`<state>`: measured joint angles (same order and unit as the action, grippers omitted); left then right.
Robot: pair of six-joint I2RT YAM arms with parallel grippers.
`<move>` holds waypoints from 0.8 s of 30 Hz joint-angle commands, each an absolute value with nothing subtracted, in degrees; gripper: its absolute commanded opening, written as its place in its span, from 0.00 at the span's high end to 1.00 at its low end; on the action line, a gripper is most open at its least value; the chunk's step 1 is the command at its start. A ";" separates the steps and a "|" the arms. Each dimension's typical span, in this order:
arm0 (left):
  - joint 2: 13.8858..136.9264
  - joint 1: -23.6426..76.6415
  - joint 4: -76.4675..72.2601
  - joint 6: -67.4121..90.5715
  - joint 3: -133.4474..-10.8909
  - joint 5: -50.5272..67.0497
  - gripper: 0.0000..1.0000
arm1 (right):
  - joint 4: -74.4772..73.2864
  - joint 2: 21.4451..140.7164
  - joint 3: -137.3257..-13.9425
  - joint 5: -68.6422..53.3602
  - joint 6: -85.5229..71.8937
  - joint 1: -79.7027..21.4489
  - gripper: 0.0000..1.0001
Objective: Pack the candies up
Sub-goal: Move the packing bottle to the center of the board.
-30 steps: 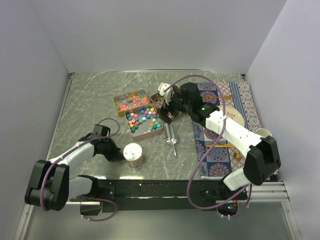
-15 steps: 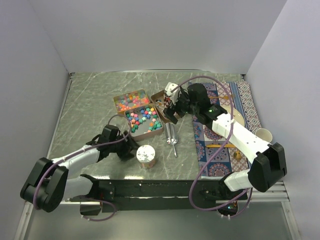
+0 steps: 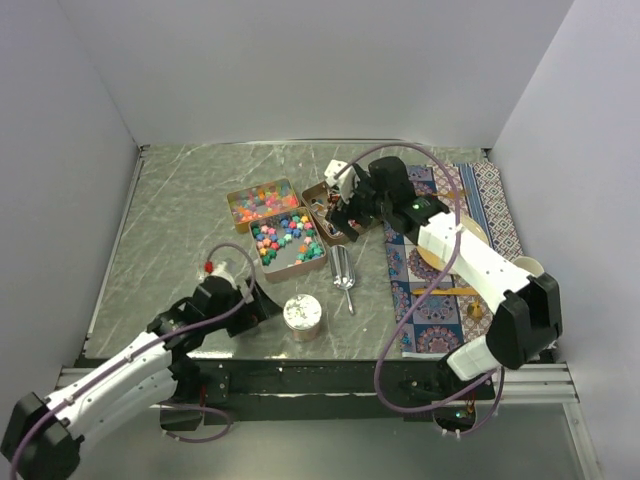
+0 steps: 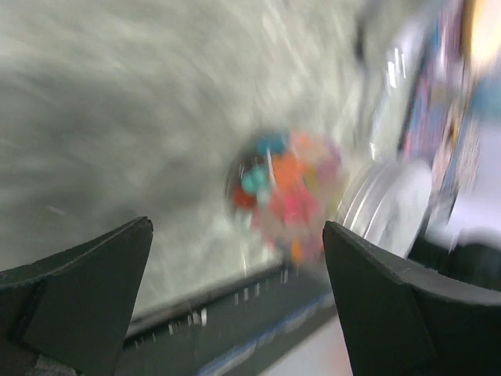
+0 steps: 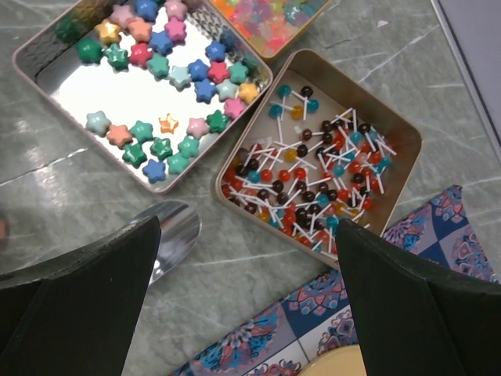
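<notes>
Both the left gripper point(image 4: 236, 227) and right gripper point(image 5: 249, 227) are gaping apart; the right is staying high and tilted near the lollipops point(image 5: 313, 168).

Left arm point(image 3: 120, 375) up first: glossy white shells, chunky black joints, a thin purple left cable point(image 3: 238, 247) looping off the wrist beside a small red spot. Right arm point(image 3: 470, 260), same white-and-black build, and there's a green light point(image 3: 413, 207) glowing on its dark housing, with the purple right cable point(image 3: 400, 151) arcing high. Up close, left gripper point(image 4: 236, 227) and right gripper point(image 5: 247, 225) both show matte charcoal, wedge-shaped fingers.
</notes>
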<state>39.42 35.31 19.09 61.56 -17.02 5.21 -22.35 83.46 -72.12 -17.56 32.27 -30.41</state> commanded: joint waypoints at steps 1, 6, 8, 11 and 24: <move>39.90 42.70 18.73 59.42 -16.79 3.34 0.04 | -26.44 86.74 -80.66 -15.21 34.10 -29.97 0.00; 45.17 42.81 15.11 58.53 -15.47 2.02 0.04 | -28.30 85.26 -82.62 -15.56 35.15 -29.97 0.00; 47.10 42.71 16.25 58.10 -16.34 2.28 0.03 | -27.07 83.33 -80.52 -15.73 34.46 -29.80 0.00; 48.59 44.73 12.06 54.85 -16.09 5.79 0.03 | -26.10 81.13 -77.26 -17.75 33.93 -29.09 0.00; 53.52 57.56 4.77 48.72 -15.98 1.16 0.04 | -25.40 79.72 -75.06 -21.44 31.47 -25.49 0.00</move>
